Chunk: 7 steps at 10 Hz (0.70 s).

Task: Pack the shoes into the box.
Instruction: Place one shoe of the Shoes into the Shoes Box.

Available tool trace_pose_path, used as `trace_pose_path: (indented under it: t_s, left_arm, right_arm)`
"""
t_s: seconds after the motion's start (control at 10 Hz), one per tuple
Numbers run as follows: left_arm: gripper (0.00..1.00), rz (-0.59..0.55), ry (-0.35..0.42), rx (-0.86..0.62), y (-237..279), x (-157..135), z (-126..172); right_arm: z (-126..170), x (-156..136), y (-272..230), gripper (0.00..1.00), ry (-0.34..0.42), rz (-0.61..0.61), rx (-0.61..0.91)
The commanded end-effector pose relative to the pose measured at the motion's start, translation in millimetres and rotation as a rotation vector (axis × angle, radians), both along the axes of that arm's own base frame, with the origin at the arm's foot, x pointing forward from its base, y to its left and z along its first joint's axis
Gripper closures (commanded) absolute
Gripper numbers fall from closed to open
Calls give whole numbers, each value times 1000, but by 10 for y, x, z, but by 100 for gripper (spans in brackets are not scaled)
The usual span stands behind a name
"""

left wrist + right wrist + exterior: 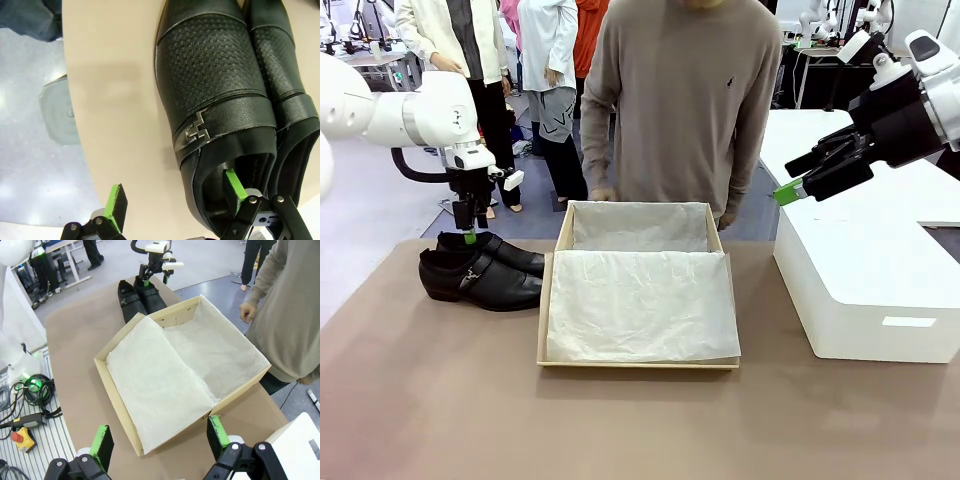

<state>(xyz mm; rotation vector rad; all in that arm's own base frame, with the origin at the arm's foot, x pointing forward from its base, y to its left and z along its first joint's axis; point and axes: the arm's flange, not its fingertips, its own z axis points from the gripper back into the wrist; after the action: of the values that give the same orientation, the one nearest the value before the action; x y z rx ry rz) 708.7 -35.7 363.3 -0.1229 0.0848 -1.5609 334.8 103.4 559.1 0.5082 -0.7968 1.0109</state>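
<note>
The shoes [480, 270], a glossy black pair, lie side by side on the table left of the box [546, 310]. My left gripper [470, 236] hangs open over the heel of the far shoe. In the left wrist view one finger [234, 184] reaches into that shoe's [210, 80] opening and the other finger [116, 201] stands outside its buckle side; nothing is gripped. The tan box [240, 395] is lined with white tissue paper [640, 300] and holds no shoe. My right gripper [790, 190] hovers open high at the right, and its own view looks down on the box between its fingers [102, 440].
A person stands at the far side with hands near the box's back edge [603, 195]. A large white block [860, 270] fills the table's right side. Brown tabletop [620, 420] lies free in front of the box. The shoes sit close to the table's far left edge.
</note>
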Motion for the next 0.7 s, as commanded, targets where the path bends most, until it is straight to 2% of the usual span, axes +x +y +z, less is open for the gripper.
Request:
trace_pose_path:
  t_s: [0.0,0.6]
  left_arm:
    - [0,10,20,13,-23,84,1]
    - [0,-9,65,3,-53,-15,-127]
  right_arm:
    - [-16,36,-4,0,-19,25,16]
    - [-16,36,-4,0,-19,25,16]
